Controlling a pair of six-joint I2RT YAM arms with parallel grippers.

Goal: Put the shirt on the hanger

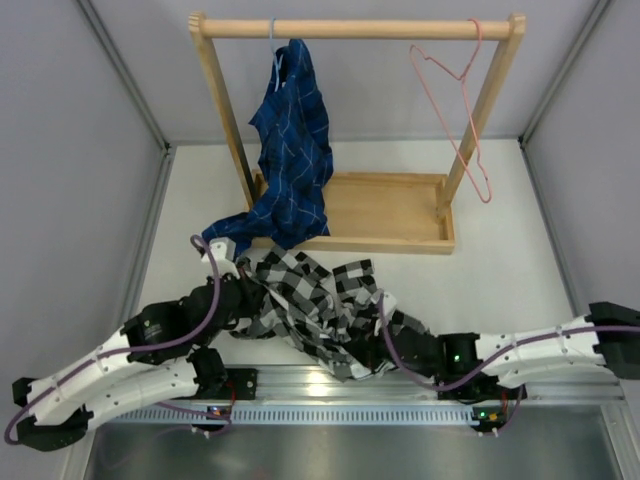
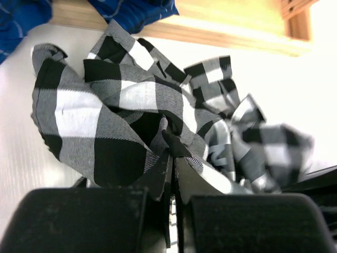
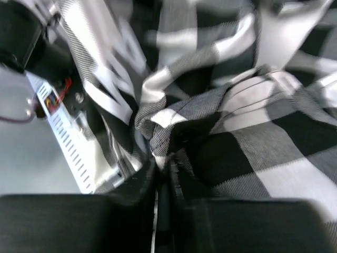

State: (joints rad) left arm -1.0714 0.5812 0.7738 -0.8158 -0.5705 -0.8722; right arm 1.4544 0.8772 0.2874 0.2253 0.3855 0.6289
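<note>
The black-and-white check shirt point(image 1: 320, 305) lies crumpled on the table in front of the wooden rack, stretched between both arms. My left gripper point(image 1: 243, 290) is shut on a fold at the shirt's left side; in the left wrist view the jaws point(image 2: 174, 153) pinch the cloth point(image 2: 121, 100). My right gripper point(image 1: 385, 350) is shut on the shirt's right lower edge; in the right wrist view it point(image 3: 164, 161) grips a bunched fold point(image 3: 253, 132). The pink wire hanger point(image 1: 455, 110) hangs from the rack's rail at the right, bare.
A wooden rack point(image 1: 360, 30) with a tray base point(image 1: 385, 215) stands at the back. A dark blue shirt point(image 1: 292, 150) hangs on a light blue hanger at its left, draping onto the table. A metal rail point(image 1: 350, 385) runs along the near edge.
</note>
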